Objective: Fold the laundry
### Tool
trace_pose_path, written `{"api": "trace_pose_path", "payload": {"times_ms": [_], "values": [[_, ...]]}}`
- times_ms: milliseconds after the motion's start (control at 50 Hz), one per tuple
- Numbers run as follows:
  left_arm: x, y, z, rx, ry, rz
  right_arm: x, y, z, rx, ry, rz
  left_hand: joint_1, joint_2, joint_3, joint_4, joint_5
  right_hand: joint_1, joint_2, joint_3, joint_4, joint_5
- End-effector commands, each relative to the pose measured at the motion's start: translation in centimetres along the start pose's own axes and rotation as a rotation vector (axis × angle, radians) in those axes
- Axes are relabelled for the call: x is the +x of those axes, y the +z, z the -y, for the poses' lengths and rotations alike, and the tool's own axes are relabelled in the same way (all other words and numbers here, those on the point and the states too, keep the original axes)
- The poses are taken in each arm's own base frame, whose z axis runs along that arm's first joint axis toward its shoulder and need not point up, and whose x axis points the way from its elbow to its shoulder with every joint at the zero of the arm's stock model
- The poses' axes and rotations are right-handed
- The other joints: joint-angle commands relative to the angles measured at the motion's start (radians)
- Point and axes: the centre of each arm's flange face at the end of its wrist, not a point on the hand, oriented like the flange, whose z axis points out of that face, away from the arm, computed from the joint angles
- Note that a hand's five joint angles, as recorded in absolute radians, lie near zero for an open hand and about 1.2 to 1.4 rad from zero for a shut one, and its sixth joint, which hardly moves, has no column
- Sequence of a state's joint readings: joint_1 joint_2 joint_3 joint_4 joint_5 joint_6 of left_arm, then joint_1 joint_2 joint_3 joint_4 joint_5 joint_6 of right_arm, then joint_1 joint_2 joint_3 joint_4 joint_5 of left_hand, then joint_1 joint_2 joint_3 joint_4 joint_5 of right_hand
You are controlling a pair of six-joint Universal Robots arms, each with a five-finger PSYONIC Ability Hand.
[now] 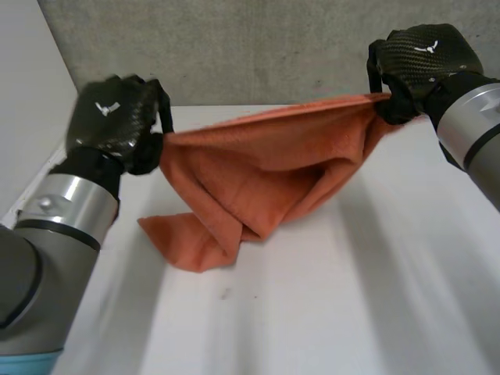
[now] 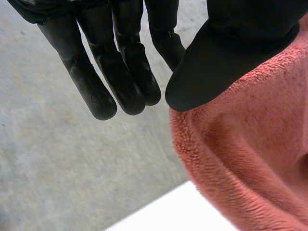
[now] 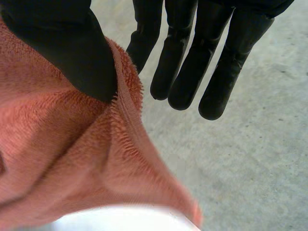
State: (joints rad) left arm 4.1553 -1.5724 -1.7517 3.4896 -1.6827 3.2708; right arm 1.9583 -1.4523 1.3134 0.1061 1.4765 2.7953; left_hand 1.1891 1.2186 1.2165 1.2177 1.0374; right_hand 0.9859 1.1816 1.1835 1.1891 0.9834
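An orange towel (image 1: 266, 172) hangs stretched between my two hands above the white table (image 1: 351, 305). Its lower folds sag onto the tabletop near the left. My left hand (image 1: 117, 121) grips the towel's left upper corner. In the left wrist view its thumb (image 2: 226, 53) pinches the towel's edge (image 2: 250, 159) against the side of the straight fingers (image 2: 120, 72). My right hand (image 1: 422, 66) holds the right upper corner, higher and farther back. In the right wrist view the thumb (image 3: 72, 48) clamps the towel (image 3: 62, 154) beside the straight fingers (image 3: 202, 62).
A grey concrete wall (image 1: 250, 47) rises right behind the table's far edge. A pale panel (image 1: 23, 101) stands along the table's left side. Bare tabletop lies in front of the towel and to its right.
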Motion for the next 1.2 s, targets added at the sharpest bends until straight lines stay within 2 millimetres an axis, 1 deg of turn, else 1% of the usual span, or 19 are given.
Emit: {"api": "trace_pose_path", "payload": {"times_ms": [20,260,360,420,460,480,520,540,560,580,600,620,640,680,760,960,1060,1120,1200], "values": [[3.6,-0.6,-4.2,-0.129,0.005,-0.113,-0.3,-0.1,-2.3,-0.127,-0.036,0.056,0.207,0.178,0.18,0.179,0.184,0.41,0.215,0.213,0.207,0.238],[5.5,-1.1,-9.7,-0.284,0.028,-0.17,0.1,1.7,-6.8,-0.218,-0.04,0.041,0.207,0.178,0.18,0.179,0.184,0.41,0.215,0.213,0.207,0.238],[5.5,0.8,-10.3,-0.263,0.028,-0.15,-0.8,3.5,-8.8,-0.234,-0.094,0.071,0.207,0.178,0.18,0.179,0.184,0.41,0.215,0.213,0.207,0.238],[5.1,4.1,-8.9,-0.158,0.013,-0.113,-0.4,4.8,-8.2,-0.18,-0.118,0.046,0.207,0.178,0.18,0.179,0.184,0.41,0.215,0.213,0.207,0.238],[3.2,8.4,-5.4,0.011,-0.003,-0.038,1.0,7.6,-5.6,-0.008,-0.151,-0.039,0.207,0.178,0.18,0.179,0.184,0.41,0.215,0.213,0.207,0.238],[3.2,8.4,-5.4,0.012,-0.003,-0.038,1.0,7.6,-5.6,-0.007,-0.151,-0.039,0.207,0.178,0.18,0.179,0.184,0.41,0.215,0.213,0.207,0.238],[1.6,11.9,0.3,0.242,-0.032,0.024,2.8,9.4,-0.2,0.246,-0.169,-0.167,0.207,0.178,0.18,0.179,0.184,0.41,0.215,0.213,0.207,0.238],[1.6,11.9,0.4,0.243,-0.032,0.024,2.8,9.5,-0.2,0.248,-0.169,-0.167,0.207,0.178,0.18,0.179,0.184,0.41,0.215,0.213,0.207,0.238],[1.1,12.9,3.5,0.371,-0.047,0.045,3.3,9.7,3.1,0.394,-0.162,-0.232,0.207,0.178,0.18,0.179,0.184,0.41,0.215,0.213,0.207,0.238],[1.1,12.9,3.6,0.372,-0.047,0.045,3.5,9.4,6.7,0.553,-0.142,-0.292,0.207,0.178,0.18,0.179,0.184,0.41,0.215,0.213,0.207,0.238],[0.6,13.4,6.7,0.508,-0.058,0.065,3.5,9.4,6.7,0.555,-0.142,-0.292,0.207,0.178,0.18,0.179,0.184,0.41,0.215,0.213,0.207,0.238],[-0.1,13.3,9.9,0.647,-0.07,0.092,4.1,8.8,9.6,0.693,-0.118,-0.353,0.207,0.178,0.18,0.179,0.184,0.41,0.215,0.213,0.207,0.238],[-0.1,13.3,9.9,0.648,-0.07,0.092,4.1,8.8,9.7,0.695,-0.118,-0.353,0.207,0.178,0.18,0.179,0.184,0.41,0.215,0.213,0.207,0.238],[-1.1,11.9,15.1,0.871,-0.091,0.131,4.7,6.6,14.0,0.898,-0.093,-0.416,0.207,0.178,0.18,0.179,0.184,0.41,0.215,0.213,0.207,0.238],[-1.4,10.7,16.6,0.928,-0.084,0.147,5.3,5.0,15.5,0.927,-0.095,-0.432,0.207,0.178,0.18,0.179,0.184,0.41,0.215,0.213,0.207,0.238],[-0.5,7.3,10.5,0.702,0.027,0.14,2.2,5.6,7.0,0.542,-0.097,-0.25,0.207,0.178,0.18,0.179,0.184,0.41,0.215,0.213,0.207,0.238],[1.6,4.4,3.2,0.465,0.062,0.061,-0.1,4.6,0.6,0.261,-0.088,-0.135,0.207,0.178,0.18,0.179,0.184,0.41,0.215,0.213,0.207,0.238],[2.4,3.6,1.4,0.405,0.066,0.029,-1.0,4.0,-2.3,0.146,-0.079,-0.092,0.207,0.178,0.18,0.179,0.184,0.41,0.215,0.213,0.207,0.238],[4.5,1.8,-5.0,0.197,0.087,-0.052,-1.9,2.9,-5.4,0.032,-0.081,-0.053,0.207,0.178,0.18,0.179,0.184,0.41,0.215,0.213,0.207,0.238]]}}
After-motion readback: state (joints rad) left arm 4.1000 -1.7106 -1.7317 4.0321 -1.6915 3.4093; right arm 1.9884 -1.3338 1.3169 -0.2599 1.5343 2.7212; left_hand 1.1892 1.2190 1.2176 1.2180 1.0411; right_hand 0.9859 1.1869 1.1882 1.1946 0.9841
